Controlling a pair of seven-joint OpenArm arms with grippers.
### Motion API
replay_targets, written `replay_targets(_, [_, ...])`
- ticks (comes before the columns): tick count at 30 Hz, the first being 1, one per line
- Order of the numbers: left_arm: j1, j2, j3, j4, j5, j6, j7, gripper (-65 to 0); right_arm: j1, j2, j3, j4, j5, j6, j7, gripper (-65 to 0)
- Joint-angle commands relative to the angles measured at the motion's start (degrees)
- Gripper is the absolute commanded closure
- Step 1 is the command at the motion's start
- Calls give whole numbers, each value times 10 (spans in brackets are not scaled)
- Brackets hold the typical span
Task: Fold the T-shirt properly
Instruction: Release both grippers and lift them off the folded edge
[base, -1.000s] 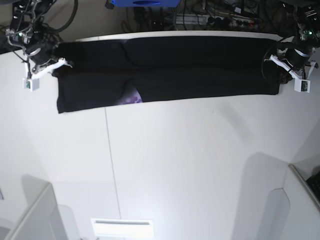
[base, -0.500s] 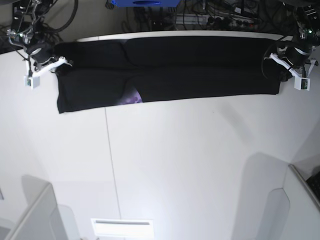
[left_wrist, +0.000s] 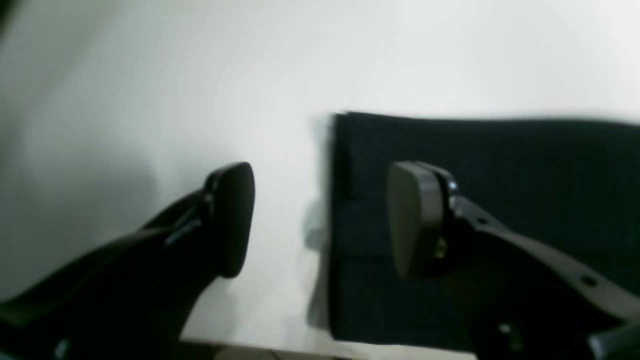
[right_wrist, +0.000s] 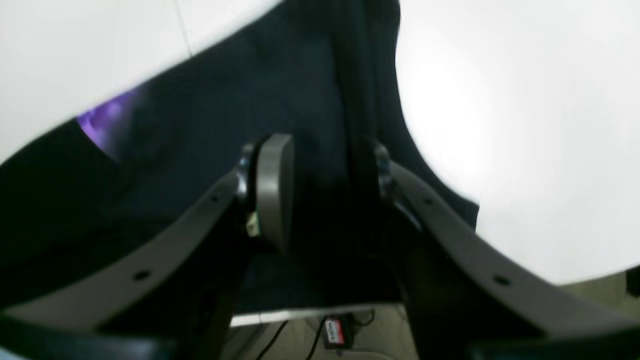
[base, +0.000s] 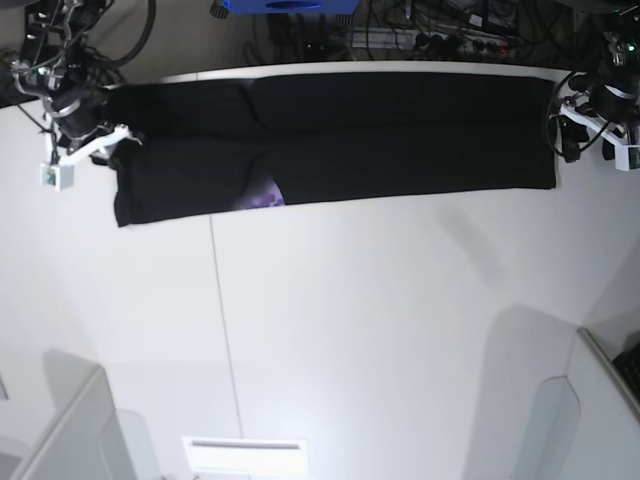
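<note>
The black T-shirt (base: 340, 140) lies as a long folded band across the far part of the white table (base: 350, 330), and a bit of purple print (base: 265, 196) shows at its near edge. My left gripper (base: 566, 128) is at the band's right end. In the left wrist view it (left_wrist: 322, 220) is open: one finger hangs over the T-shirt's (left_wrist: 490, 200) edge and the other over bare table. My right gripper (base: 118, 138) is at the left end. Its pads (right_wrist: 272, 190) stand apart over a dark fold of the T-shirt (right_wrist: 200, 125), with no grip showing.
Cables and a power strip (base: 430, 40) lie behind the table's far edge. Grey bins stand at the near left (base: 70, 430) and near right (base: 600, 400) corners. A seam (base: 220, 300) runs down the tabletop.
Both grippers have opened and let go of the T-shirt's ends. The left one has drawn back off the right edge, and the right one has shifted slightly outward. The shirt lies still.
</note>
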Motion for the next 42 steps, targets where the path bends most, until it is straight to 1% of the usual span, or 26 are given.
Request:
replay_targets(1, [-7,-1,-2,3,-7,-1,-7,-365,16,17,-10,3,7,4,21,-209])
replay_targets(2, [-17,4,9,-1,-2,-1,-7,-319,30,25,-25,-9,7,4,24,-207])
replay_targets(3, [-27,6,21,-10,0,-1,-7,-250,44,32,-41,-25,7,4,29,-200])
replay_targets(4, [-36,8,35,-22,5,-1,-7,-155,63,37,-53,-43,7,4,38,-170])
replay_targets(5, [-44,8,48,-34,15,1,-8,-36,82,39,-63,-63,7,5,48,-111])
replay_targets(6, [-54,11,62,-48,27,2,-8,0,100,40,-69,-85,8,5,59,-27])
replay_targets(7, [-63,17,70,-59,39,2,-8,0,114,38,-71,-103,8,5,64,0])
replay_targets(12, [-95,51,77,-102,114,0,-10,0,180,42,-73,-195,8,4,67,0])
replay_targets(14, [-100,58,78,-107,136,0,-10,0,199,42,-70,-233,6,2,71,0])
replay_targets(16, [-101,61,79,-112,145,0,-10,0,209,52,-70,-269,-8,1,71,0])
replay_targets(19, [-102,57,79,-116,148,0,-10,0,226,52,-70,-315,-49,3,78,0])
replay_targets(22, [-102,56,77,-116,149,0,-10,0,225,52,-70,-338,-69,3,119,0])
replay_targets(25, [-101,56,75,-111,145,0,-10,0,211,53,-70,-312,-64,4,124,0])
replay_targets(29, [-86,61,75,-63,145,-1,-9,0,156,52,-76,-175,-57,4,123,0])
replay_targets(30, [-81,61,78,-51,144,-1,-9,0,141,52,-76,-142,-57,2,115,0])
replay_targets(32, [-71,69,79,-33,144,-1,-9,0,117,51,-76,-75,-57,1,64,0])
replay_targets(34, [-70,75,79,-34,145,-1,-9,0,100,36,-73,-38,-61,1,12,0])
replay_targets(36, [-67,77,79,-46,150,-1,-9,0,85,20,-70,-34,-70,1,-9,0])
replay_targets(38, [-66,76,94,-68,150,-1,-10,0,63,7,-76,-40,-93,1,-9,0])
replay_targets(40, [-66,72,109,-91,150,-1,-11,0,49,-15,-77,-56,-112,4,-9,0])
replay_targets(42, [-68,72,116,-121,146,-1,-11,0,48,-32,-77,-89,-138,5,10,0])
